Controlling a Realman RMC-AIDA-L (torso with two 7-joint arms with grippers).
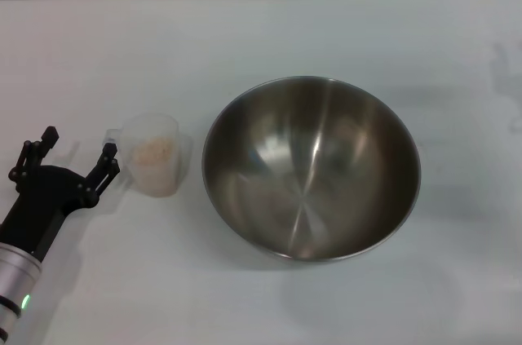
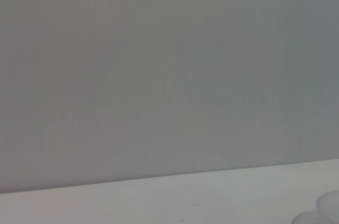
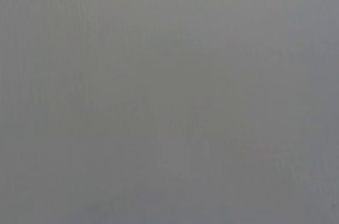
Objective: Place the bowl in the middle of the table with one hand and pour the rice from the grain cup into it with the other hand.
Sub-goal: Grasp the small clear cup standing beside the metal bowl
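Landmark: stainless-steel mixing bowl (image 1: 311, 167), upright and empty near the middle of the white worktop (image 1: 261, 35). Grain cup (image 1: 152, 153) stands upright just to the robot's left of the bowl, apart from it, holding a shallow layer of rice (image 1: 154, 150). Left tool (image 1: 73, 157) sits further left of the cup, jaws spread wide, one fingertip (image 1: 108, 167) next to the cup's handle side; contact cannot be confirmed. Right tool not in view. Handling judgement: cup looks light, thin translucent plastic, likely smooth and easily tipped or squeezed; best taken across its body or handle, clear of the pour lip. Bowl looks rigid and slippery. No brand, label or readable writing visible on either.
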